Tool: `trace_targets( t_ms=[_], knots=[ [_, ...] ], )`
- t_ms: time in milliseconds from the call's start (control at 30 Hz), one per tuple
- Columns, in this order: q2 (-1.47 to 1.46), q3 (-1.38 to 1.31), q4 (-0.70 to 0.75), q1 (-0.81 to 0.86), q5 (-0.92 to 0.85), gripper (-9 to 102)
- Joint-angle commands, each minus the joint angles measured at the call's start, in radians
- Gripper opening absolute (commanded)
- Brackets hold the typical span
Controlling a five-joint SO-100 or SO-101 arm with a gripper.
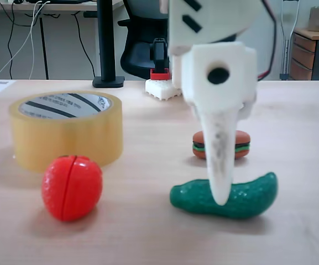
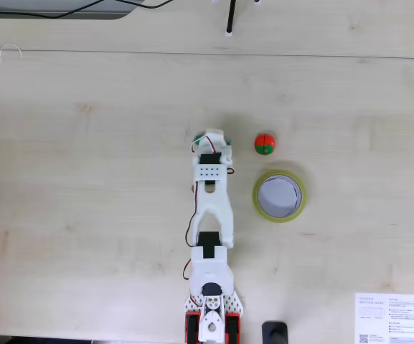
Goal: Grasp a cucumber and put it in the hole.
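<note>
Claw [image 1: 221,199] down at cucumber [image 1: 253,197], grip unclear; tape roll's hole [image 2: 278,195] holds nothing.

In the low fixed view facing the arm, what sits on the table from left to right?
Tape roll with the hole, then red toy tomato, then cucumber with the claw down on it. The toy burger overlaps behind, so I leave it unplaced.

Pale wood table [image 1: 292,110] — black office chair [image 1: 140,38], wooden drawers [image 1: 314,55] behind.
</note>
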Motion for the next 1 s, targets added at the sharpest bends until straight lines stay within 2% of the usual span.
trace_targets(
  t_ms=[0, 600, 967],
  knots=[
    [-0.005, 0.018, 0.112, 0.006, 0.003, 0],
    [0.183, 0.018, 0.143, 0.015, 0.048, 0],
    [0.281, -0.023, 0.143, 0.038, 0.213, 0]
  ],
)
